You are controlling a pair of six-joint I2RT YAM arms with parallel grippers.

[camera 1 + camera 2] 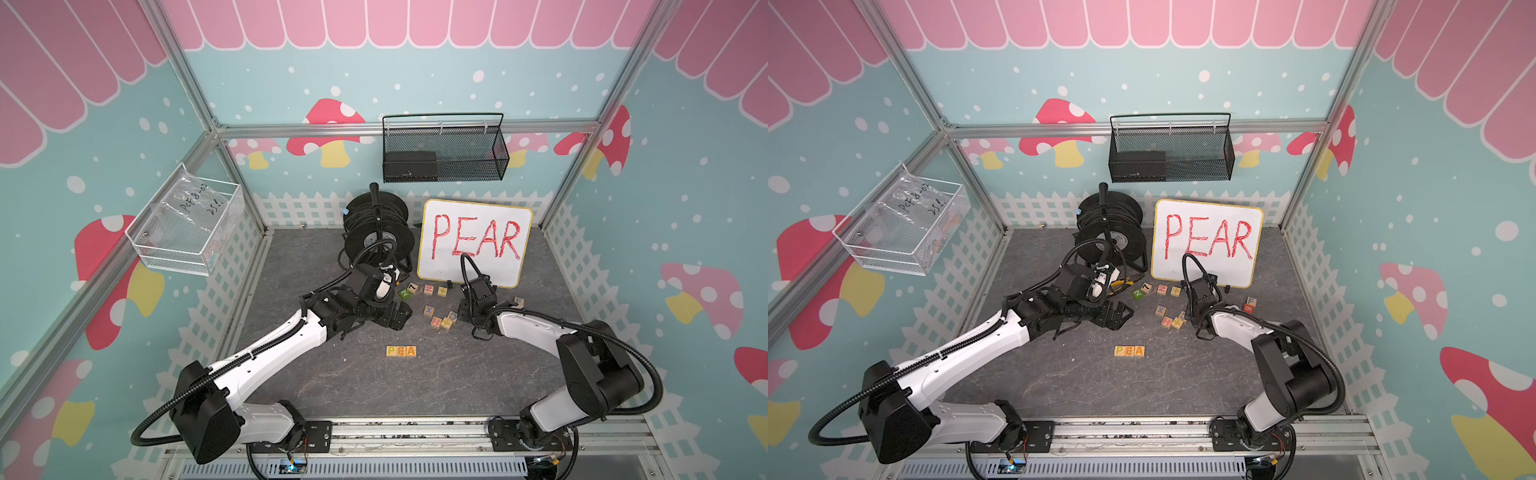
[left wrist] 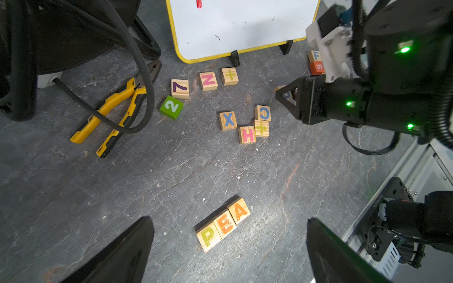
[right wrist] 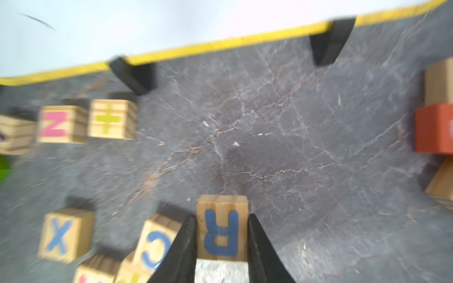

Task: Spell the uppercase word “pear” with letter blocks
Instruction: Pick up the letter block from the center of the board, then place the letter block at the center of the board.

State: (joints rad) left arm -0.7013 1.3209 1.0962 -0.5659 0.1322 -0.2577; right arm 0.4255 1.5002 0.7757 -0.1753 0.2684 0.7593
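Now the right gripper [image 3: 221, 218] is narrowed onto the R block [image 3: 221, 235], one black finger flat on each side face and the blue letter facing up. Whether the cube has left the table [image 1: 457, 374] I cannot tell. In both top views this grip sits right of centre, just below the whiteboard [image 1: 473, 243], and the wrist hides the cube.

Lower centre of the frame, the P block [image 2: 207, 236], E block [image 2: 225, 224] and A block [image 2: 239, 210] touch in a straight row; the free spot is on the right of the A. A good move is probably a straight lift first, because the C block [image 2: 263, 113] lies just beside one finger and could be dragged along. Next, carry the cube high, turn it until its letter reads with the row, and lower it against the A without shoving the line.

The H block [image 2: 247, 134] and a plus block [image 2: 261, 128] lie between the grip and the row. The left gripper [image 1: 404, 316] hangs wide open and empty, up and left of the row, near but off that path. Yellow pliers [image 2: 107, 117] and a cable reel [image 1: 378, 232] sit close together.
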